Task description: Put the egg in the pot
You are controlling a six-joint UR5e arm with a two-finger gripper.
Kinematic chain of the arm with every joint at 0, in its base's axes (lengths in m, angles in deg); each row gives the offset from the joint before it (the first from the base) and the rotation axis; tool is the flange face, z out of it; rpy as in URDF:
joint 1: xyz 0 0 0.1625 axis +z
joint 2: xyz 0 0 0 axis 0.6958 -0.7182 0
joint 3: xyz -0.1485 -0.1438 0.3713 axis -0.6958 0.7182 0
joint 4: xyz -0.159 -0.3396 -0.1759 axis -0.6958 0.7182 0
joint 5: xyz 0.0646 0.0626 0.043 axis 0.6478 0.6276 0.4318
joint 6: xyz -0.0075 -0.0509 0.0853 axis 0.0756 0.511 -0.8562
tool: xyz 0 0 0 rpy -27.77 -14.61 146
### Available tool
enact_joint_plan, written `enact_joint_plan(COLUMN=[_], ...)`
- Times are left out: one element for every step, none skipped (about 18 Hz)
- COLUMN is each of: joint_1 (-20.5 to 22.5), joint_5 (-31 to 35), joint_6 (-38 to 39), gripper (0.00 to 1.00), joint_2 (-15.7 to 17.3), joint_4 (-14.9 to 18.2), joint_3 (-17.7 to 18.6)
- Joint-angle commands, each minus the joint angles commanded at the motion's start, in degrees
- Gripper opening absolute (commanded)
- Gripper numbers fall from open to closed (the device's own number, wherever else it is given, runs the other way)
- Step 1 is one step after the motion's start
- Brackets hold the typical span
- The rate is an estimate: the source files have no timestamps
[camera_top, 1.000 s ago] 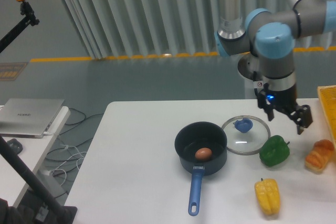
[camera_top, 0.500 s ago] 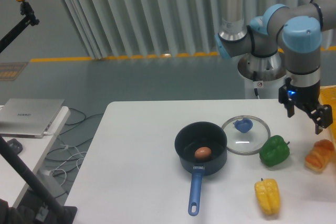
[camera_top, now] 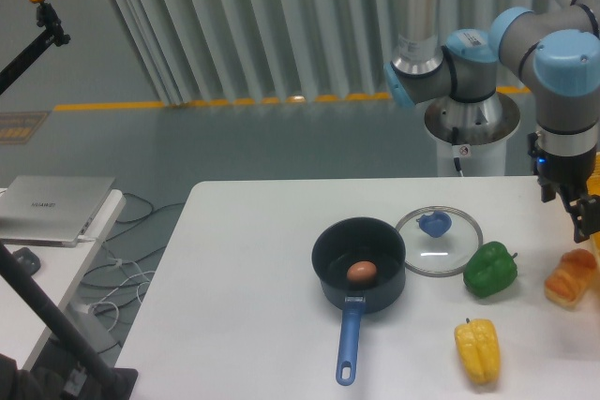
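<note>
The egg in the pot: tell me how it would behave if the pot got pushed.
The egg is smooth and oval, so it would probably roll around the floor of the pot rather than stay put. The wall looks taller than the egg and should keep it inside. If real, it may crack against that wall; I cannot tell whether it is a toy.

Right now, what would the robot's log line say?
egg: inside pot | tool: at right edge, above table, holding nothing visible | task: looks done
</note>
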Motion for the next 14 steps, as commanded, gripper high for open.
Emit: enact_joint_plan(joint_1=[0.09, 0.26, 0.96, 1.23, 1.23, 1.23, 1.32, 1.32, 1.32, 1.32, 1.32, 1.32, 1.32, 1.32], joint_5=[0.09, 0.0, 0.0, -0.17, -0.26, -0.44, -1.22, -2.01, -2.19, -2.28, -2.28, -2.55, -2.81, -2.99], joint_6=[-0.96, -1.41, -1.5, -1.41, -1.5, -1.5, -1.5, -1.5, -1.5, -1.5, -1.5, -1.5, -1.5, -1.5], gripper=[1.0, 1.0, 1.0, 1.0, 1.0, 1.0, 1.0, 1.0, 1.0, 1.0, 1.0, 1.0, 1.0, 1.0], joint_2=[-0.52, -0.7, -0.79, -1.4, -1.58, -1.76, -1.93, -2.02, -2.2, -2.29, -2.46, -2.64, -2.64, -2.64], joint_4=[-0.09, -0.09, -0.18, -0.09, -0.09, -0.09, -0.09, -0.09, -0.09, -0.18, -0.79, -1.32, -1.41, -1.41], joint_3=[-0.09, -0.09, -0.09, -0.61, -0.61, -0.61, -0.7, -0.7, -0.7, -0.7, -0.7, -0.62, -0.53, -0.53])
